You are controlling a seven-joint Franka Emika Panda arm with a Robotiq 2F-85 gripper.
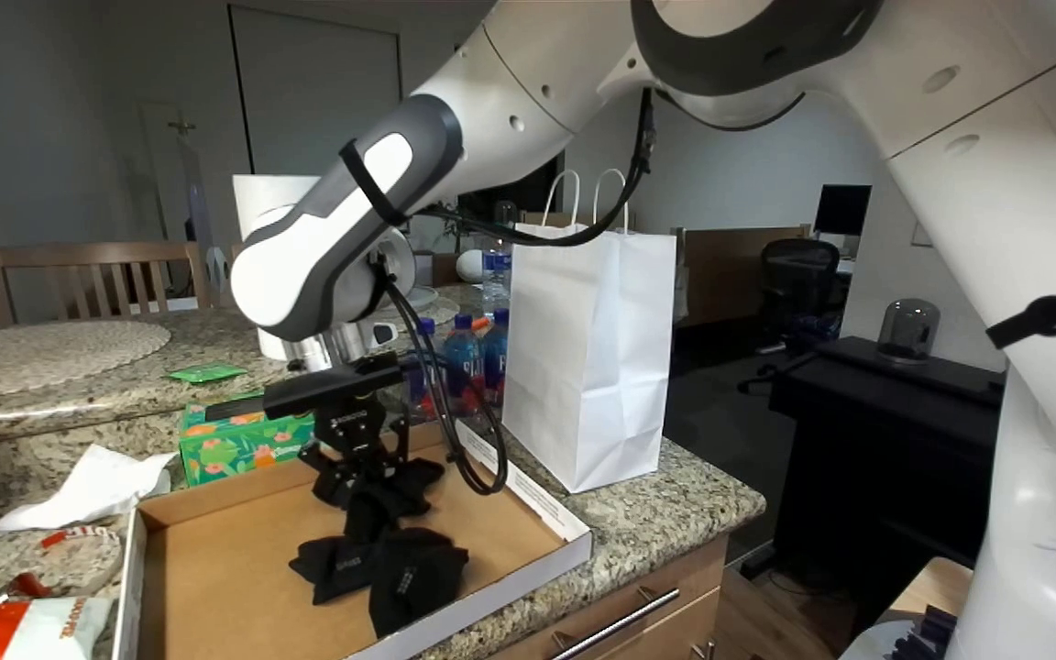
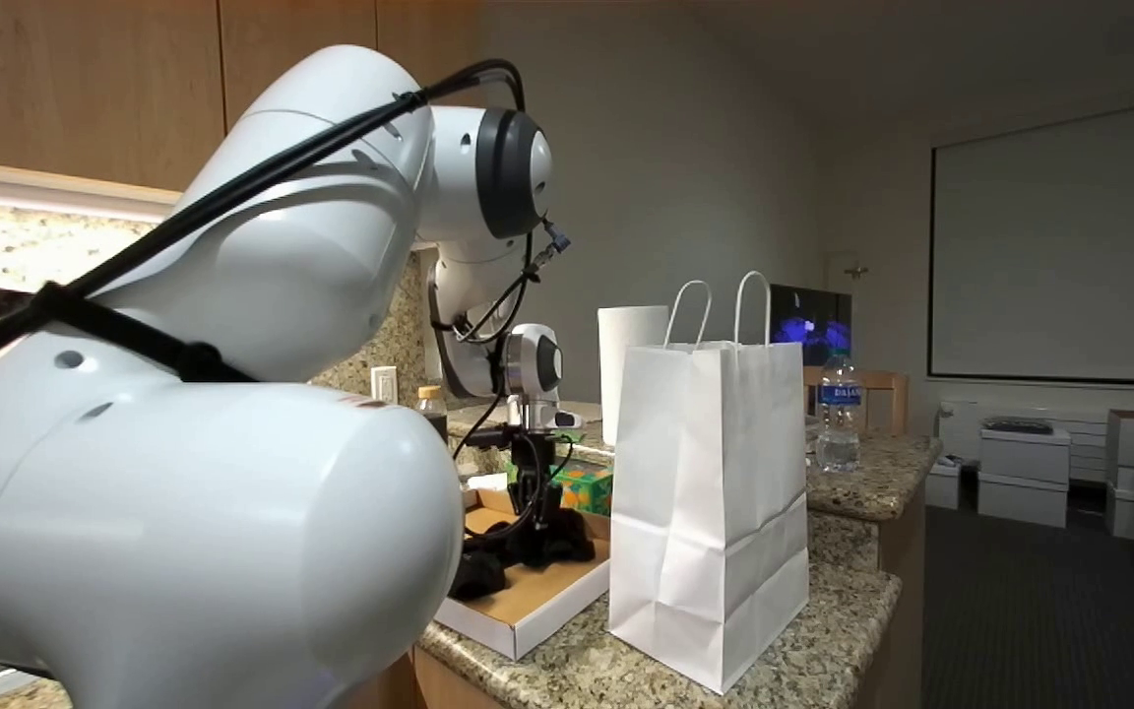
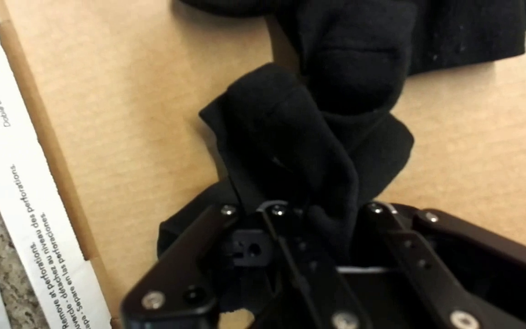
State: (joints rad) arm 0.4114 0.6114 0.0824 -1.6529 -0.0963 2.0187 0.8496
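I have the gripper (image 3: 327,210) low inside the cardboard tray (image 1: 235,559), with a black sock (image 3: 286,132) between its jaws near the tray's middle; I cannot tell whether they pinch it or stand loose. In an exterior view I see more black socks (image 1: 418,577) on the near side, a white paper bag (image 1: 588,367) to the right and a floral tissue box (image 1: 236,449) beyond the far edge.

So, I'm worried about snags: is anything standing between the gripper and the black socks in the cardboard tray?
Nothing visible stands between them: in the wrist view the gripper is right at the black socks, with part of one between its jaws. The white paper bag stands outside the cardboard tray, not between them.
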